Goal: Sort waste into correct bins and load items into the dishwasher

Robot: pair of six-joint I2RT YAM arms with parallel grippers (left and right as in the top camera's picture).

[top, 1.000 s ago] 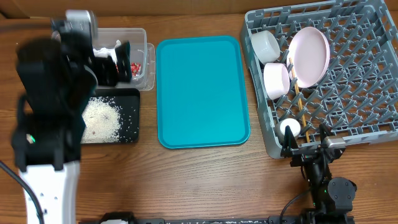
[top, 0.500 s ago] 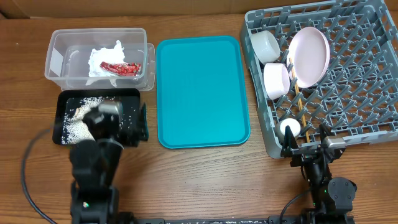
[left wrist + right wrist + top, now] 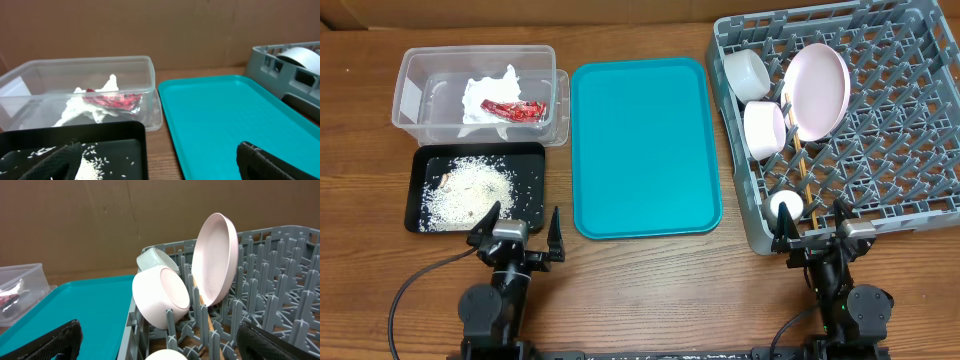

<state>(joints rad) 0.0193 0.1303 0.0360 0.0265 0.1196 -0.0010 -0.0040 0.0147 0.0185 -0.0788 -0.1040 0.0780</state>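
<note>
The left gripper (image 3: 519, 229) and right gripper (image 3: 811, 226) are held wide open and empty. The red wrapper (image 3: 515, 109) and napkin (image 3: 486, 94) are contained in the clear tub (image 3: 408, 92), rice (image 3: 470, 191) in the black tray (image 3: 416, 160), the pink plate (image 3: 818, 88) in the dish rack (image 3: 910, 190).

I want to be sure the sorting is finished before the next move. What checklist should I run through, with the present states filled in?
1. Red wrapper and napkin inside the clear tub: ok.
2. Rice scraps in the black tray: ok.
3. Teal serving tray bare: ok.
4. Plate, grey-blue bowl, pale pink bowl, white cup and chopsticks in the dish rack: ok.
5. Left tool and right tool open, holding nothing: ok.
</note>
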